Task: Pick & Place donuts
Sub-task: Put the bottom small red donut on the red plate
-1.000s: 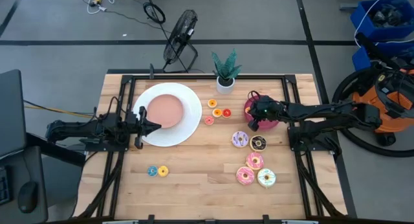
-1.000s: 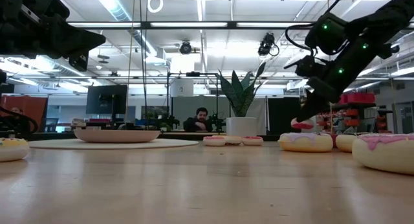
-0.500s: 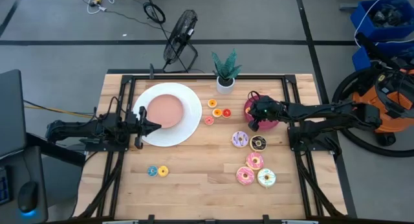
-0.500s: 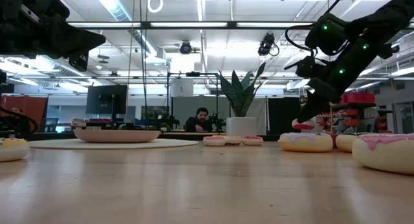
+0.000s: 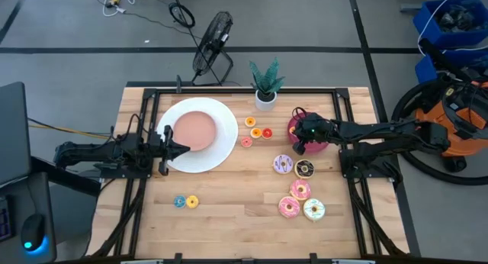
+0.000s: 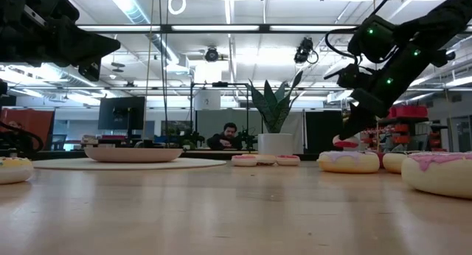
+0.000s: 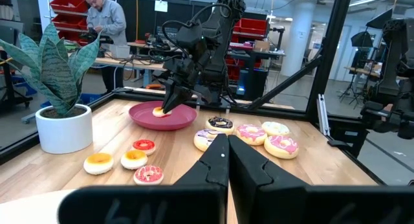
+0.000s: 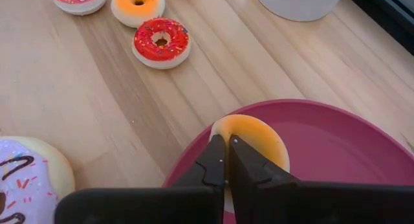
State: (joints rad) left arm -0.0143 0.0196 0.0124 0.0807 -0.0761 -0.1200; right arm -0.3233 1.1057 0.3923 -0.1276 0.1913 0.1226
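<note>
Nothing on the table has shifted since the earlier frames; both arms hold position. An orange donut (image 8: 251, 141) is held up over the magenta dish (image 8: 336, 153), right of centre in the high view, with the right gripper (image 8: 226, 160) poised over it, fingers together and gripping the donut. It looks light, small and smooth; best taken across the ring from above. Five larger frosted donuts (image 5: 299, 189) sit below the dish in the high view. The left gripper (image 5: 177, 149), fingers together, waits over the white plate (image 5: 226, 142).
</note>
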